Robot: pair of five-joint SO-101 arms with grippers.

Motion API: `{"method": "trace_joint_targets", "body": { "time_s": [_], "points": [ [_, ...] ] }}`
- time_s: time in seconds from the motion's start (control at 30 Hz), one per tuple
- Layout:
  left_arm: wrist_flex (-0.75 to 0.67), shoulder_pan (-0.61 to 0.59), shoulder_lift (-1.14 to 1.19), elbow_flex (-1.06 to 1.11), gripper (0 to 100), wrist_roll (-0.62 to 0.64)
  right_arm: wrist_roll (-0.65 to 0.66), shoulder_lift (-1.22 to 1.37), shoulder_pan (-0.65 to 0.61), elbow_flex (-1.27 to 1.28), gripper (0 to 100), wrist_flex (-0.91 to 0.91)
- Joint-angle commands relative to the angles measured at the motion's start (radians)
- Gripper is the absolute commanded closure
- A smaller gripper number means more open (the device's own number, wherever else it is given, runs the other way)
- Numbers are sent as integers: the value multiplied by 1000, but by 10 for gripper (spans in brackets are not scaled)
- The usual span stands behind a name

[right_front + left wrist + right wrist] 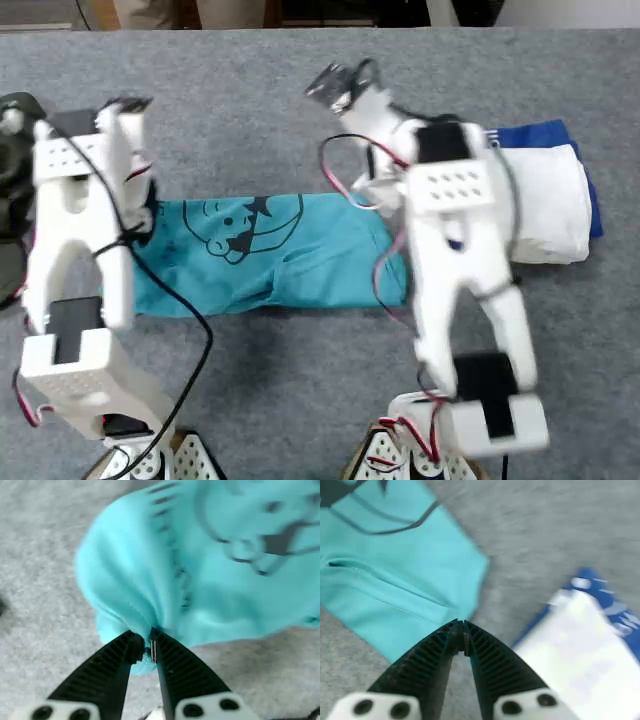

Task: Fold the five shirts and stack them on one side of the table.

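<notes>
A teal shirt [280, 250] with a dark printed figure lies folded into a long band across the middle of the grey table. My left gripper [150, 642] is shut on the band's left end, and the cloth [150, 580] bunches up at its tips. At the band's right end my right gripper [460, 627] is shut on nothing, held above the table. To the right lies a folded white shirt [545, 205] on top of a blue one [530, 135].
The white shirt [585, 645] and the blue shirt [590, 577] of the stack lie close beside my right gripper. Both arm bases stand at the table's front edge. Open grey tabletop [250, 130] stretches behind the teal shirt.
</notes>
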Motion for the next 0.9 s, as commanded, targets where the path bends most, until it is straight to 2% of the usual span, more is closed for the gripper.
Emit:
{"method": "trace_joint_targets", "body": {
  "time_s": [0.0,0.17,0.37,0.5,0.63,0.87],
  "points": [
    [34,147,-2,-89,982,55,23,-165,76,-50,995,77],
    [34,354,79,-110,982,120,75,-266,203,-50,995,239],
    [34,520,186,-273,982,245,80,-334,367,-48,995,270],
    [34,577,254,-443,982,345,80,-348,409,-12,995,273],
    [34,577,309,-591,982,394,80,-349,410,64,995,270],
    [23,615,337,-729,982,476,81,-349,410,88,995,241]
  ]
}}
